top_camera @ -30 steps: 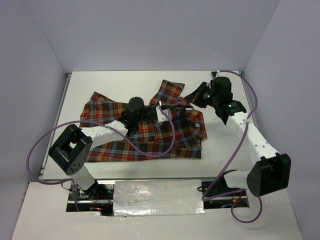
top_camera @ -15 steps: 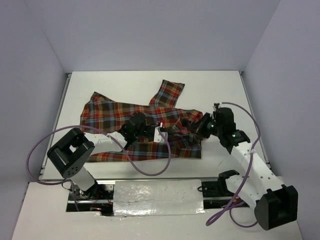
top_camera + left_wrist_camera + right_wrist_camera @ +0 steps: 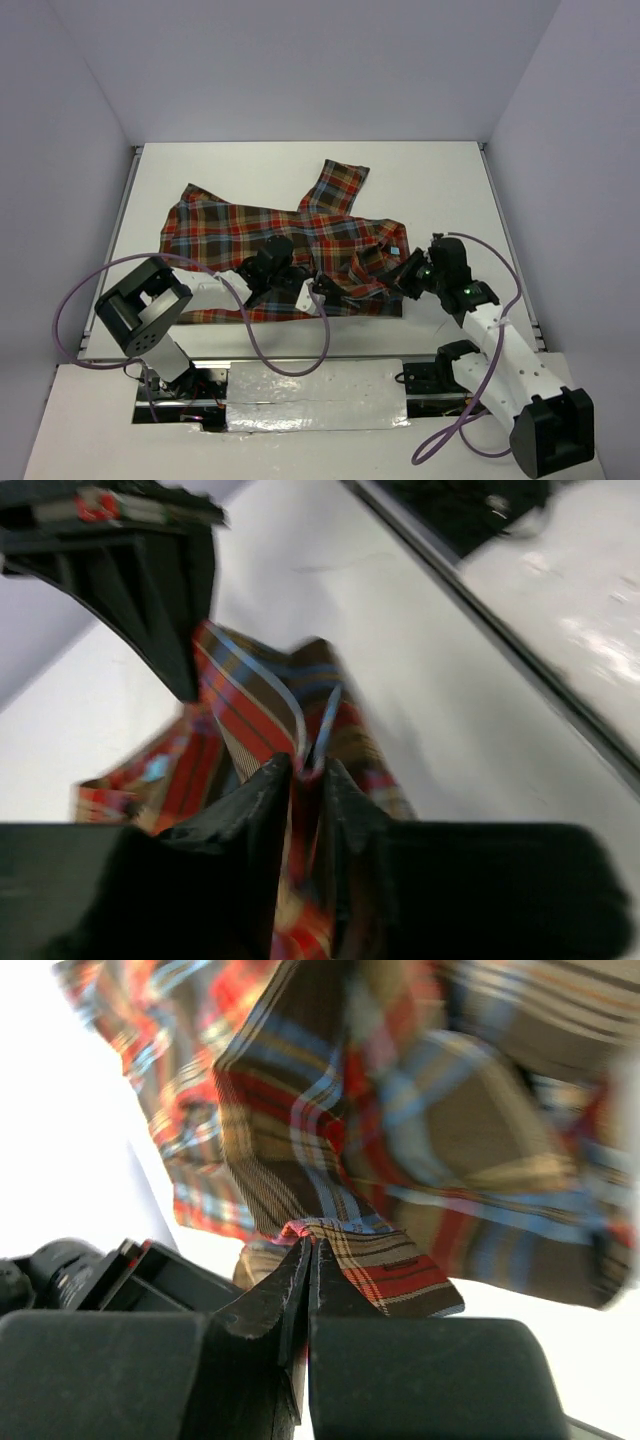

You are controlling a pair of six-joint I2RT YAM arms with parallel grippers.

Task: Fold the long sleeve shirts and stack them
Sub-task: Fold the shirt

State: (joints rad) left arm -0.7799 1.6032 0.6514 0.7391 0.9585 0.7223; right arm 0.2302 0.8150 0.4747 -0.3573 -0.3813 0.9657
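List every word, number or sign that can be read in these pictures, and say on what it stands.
No text can be read in any view.
The small pale label on the shirt is too small to read.

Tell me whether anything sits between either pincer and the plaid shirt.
Nothing visible does. The left pincer is slightly open around a fold of the red-orange, brown and blue plaid flannel shirt, and the right pincer is shut on another fold.
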